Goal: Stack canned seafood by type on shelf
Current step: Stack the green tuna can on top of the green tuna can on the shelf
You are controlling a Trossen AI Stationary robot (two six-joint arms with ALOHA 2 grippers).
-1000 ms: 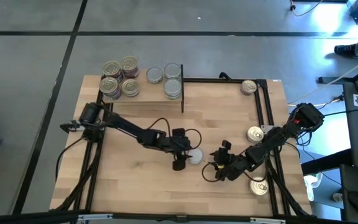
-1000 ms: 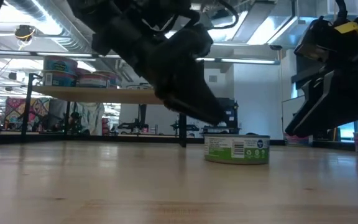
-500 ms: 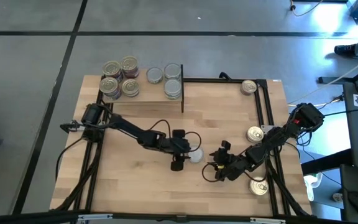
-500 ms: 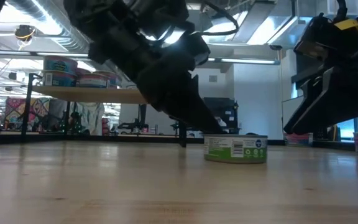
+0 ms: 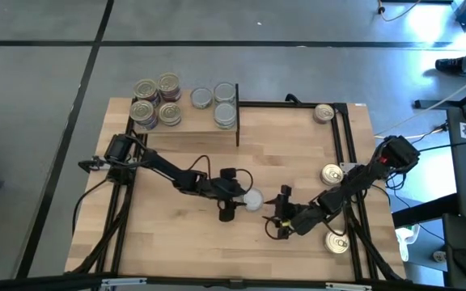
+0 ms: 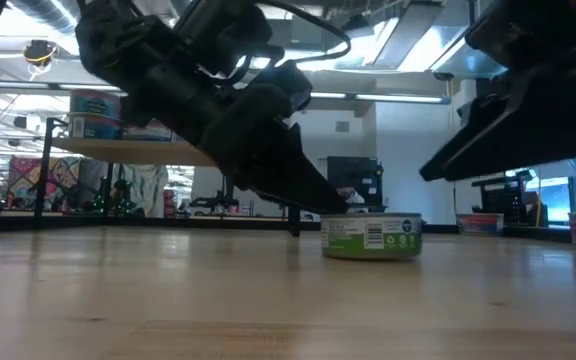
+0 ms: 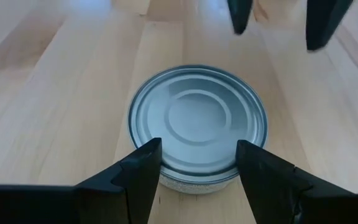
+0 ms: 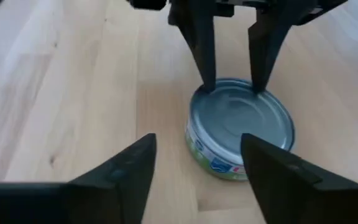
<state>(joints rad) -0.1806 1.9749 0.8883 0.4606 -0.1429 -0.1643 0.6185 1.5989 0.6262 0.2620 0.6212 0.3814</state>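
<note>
A short round tin with a plain silver lid point(image 7: 196, 121) and a green label point(image 6: 372, 236) stands upright on the tabletop near the middle point(image 5: 253, 200). My left gripper point(image 7: 199, 149) is open and reaches it from the table's left point(image 5: 241, 200). My right gripper point(image 8: 197, 143) is open and hovers just right of the tin point(image 5: 278, 212), touching nothing. The shelf point(image 5: 196, 119) at the far left carries several gold-lidded tins point(image 5: 156, 101) and silver-topped tins point(image 5: 225, 105), some stacked. My left gripper has both open fingertips point(image 8: 207, 84) on the tin's lid at its rim point(image 7: 166, 163), on the side toward the left arm. The fingers slant down from the table's left and stand closer together than the tin is wide. The tin stays upright on the table.
Three gold-lidded tins lie loose on the right: one at the far right corner point(image 5: 324, 113), one at the right edge point(image 5: 332, 174), one near the front right point(image 5: 337, 241). A black frame post point(image 5: 238, 133) stands at the shelf's right end. Cables trail over both arms.
My left gripper has dropped lower and drawn a little toward the table's left, and the silver-topped tin has slid slightly left with it, still upright. My right gripper has shifted a little left toward the tin.
</note>
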